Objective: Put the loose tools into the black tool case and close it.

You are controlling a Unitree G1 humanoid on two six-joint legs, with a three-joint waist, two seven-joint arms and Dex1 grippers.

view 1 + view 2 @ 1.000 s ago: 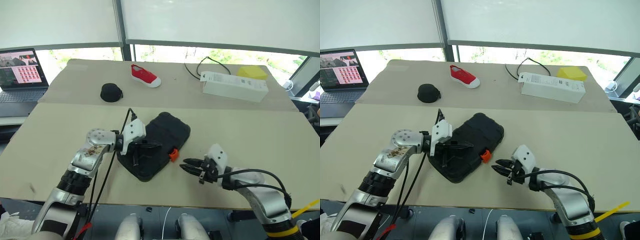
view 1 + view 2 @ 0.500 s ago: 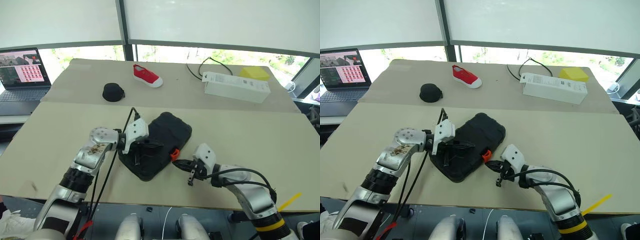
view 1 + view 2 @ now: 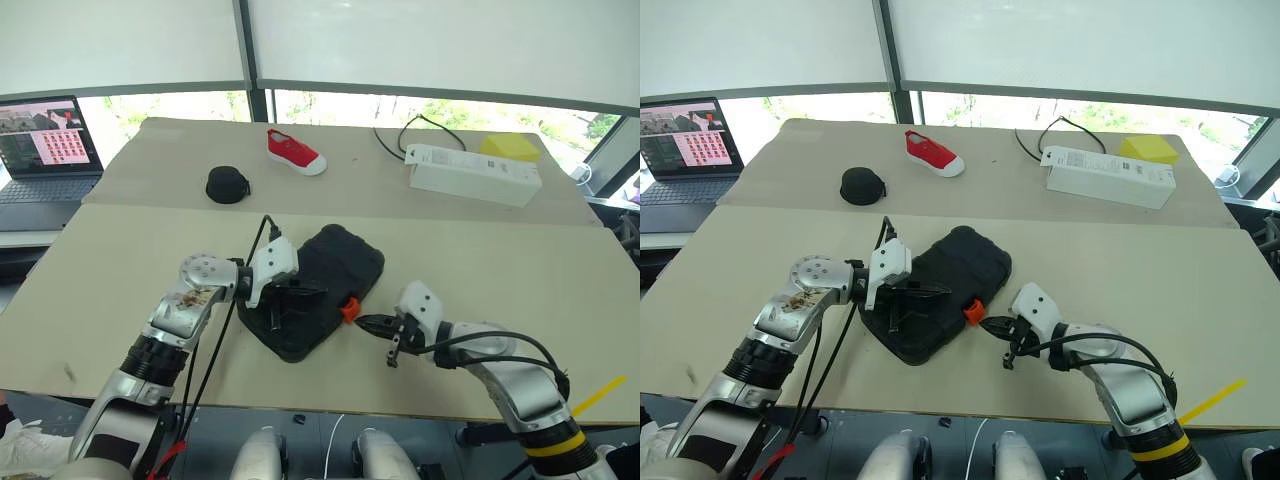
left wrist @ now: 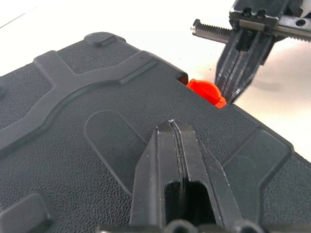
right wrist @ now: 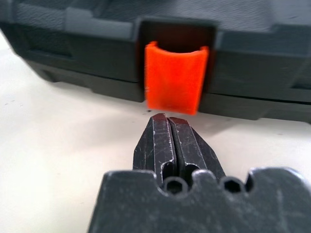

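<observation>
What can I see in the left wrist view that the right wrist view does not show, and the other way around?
Left wrist view only: the ribbed top of the case lid, with the shut left gripper lying on it, and the right gripper seen from the side, its tip beside the latch.

Right wrist view only: the case's front edge with the seam between lid and base.

Both: the black case and its orange latch, with the shut right gripper close to it.

The tool case (image 3: 325, 288) lies closed on the table (image 3: 500, 260). The left gripper (image 3: 290, 300) rests on its lid; the right gripper (image 3: 368, 322) sits just right of the latch (image 3: 348, 309). The pouch (image 3: 226, 185) and shoe (image 3: 293, 151) lie behind.
</observation>
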